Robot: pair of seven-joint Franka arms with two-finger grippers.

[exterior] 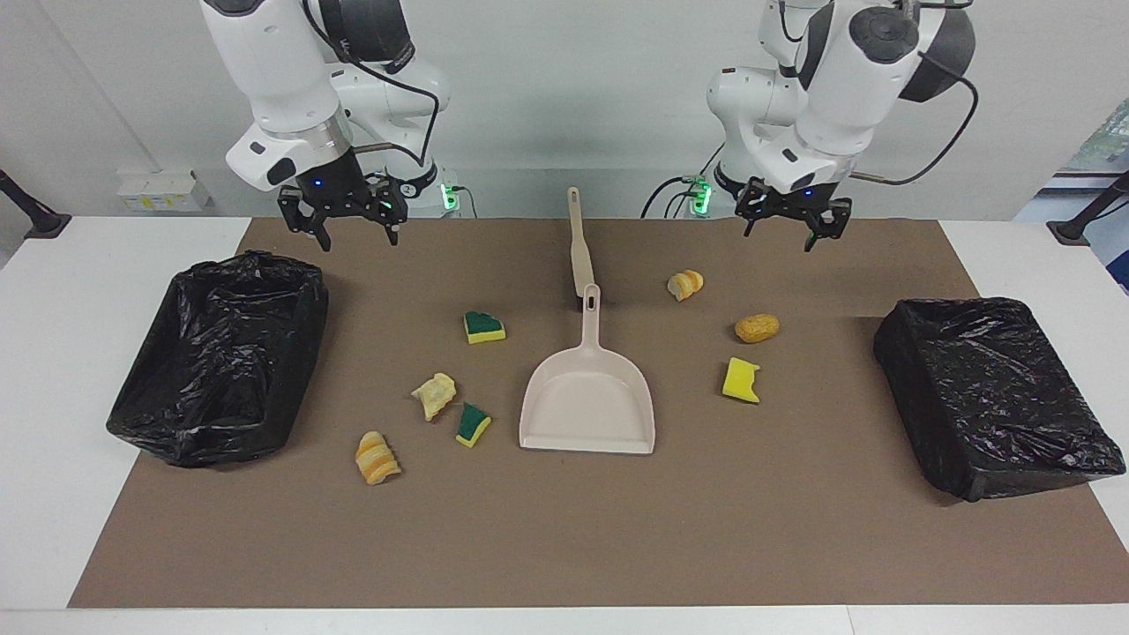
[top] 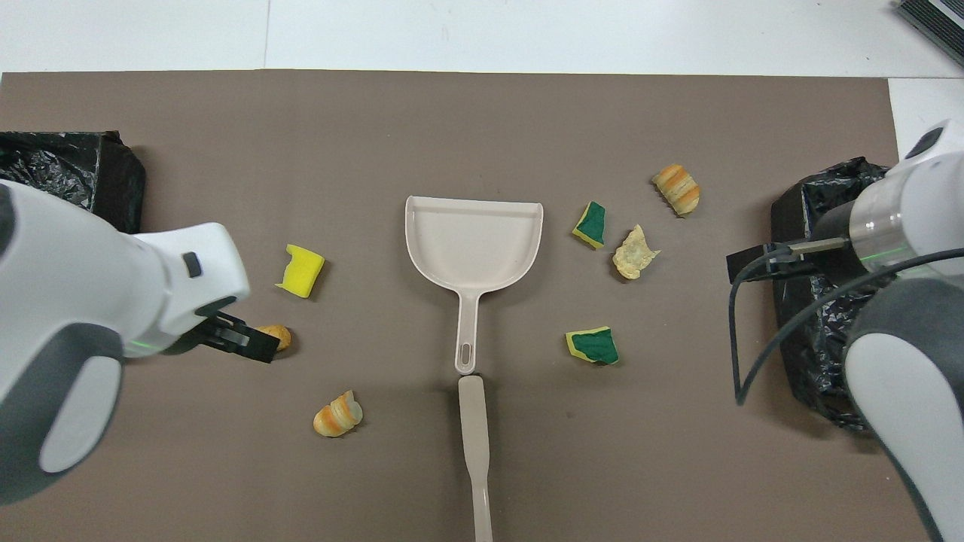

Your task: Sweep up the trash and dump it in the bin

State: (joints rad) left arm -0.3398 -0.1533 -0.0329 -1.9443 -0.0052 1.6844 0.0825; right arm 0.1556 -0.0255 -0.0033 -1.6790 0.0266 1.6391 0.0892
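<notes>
Both arms are hanging above the brown mat [exterior: 564,529] that is covering the tabletop [exterior: 53,353]. The left tool [exterior: 792,231] is hovering with its fingers spread and nothing between them, over the mat near a golden bread roll [exterior: 685,284]. The right tool [exterior: 356,231] is likewise standing released and empty, over the mat near the black-bagged bin [exterior: 220,353] at the right arm's end.

The trash is lying scattered on the mat. Toward the left arm's end, a striped pastry piece, the golden bread roll [exterior: 757,328] and a plain yellow sponge bit [exterior: 740,380] are resting well apart from one another. Toward the right arm's end, a green-topped sponge bit [exterior: 483,327], a pale pastry scrap [exterior: 435,395], another green-topped sponge bit [exterior: 473,424] and a second striped pastry piece [exterior: 377,458] are lying.

The beige dustpan [exterior: 588,401] is sitting between the two groups, its handle pointing at the robots. The brush [exterior: 579,247] is lying in line with it, seemingly just touching the handle's tip. A second black-bagged bin [exterior: 992,392] is sitting at the left arm's end.
</notes>
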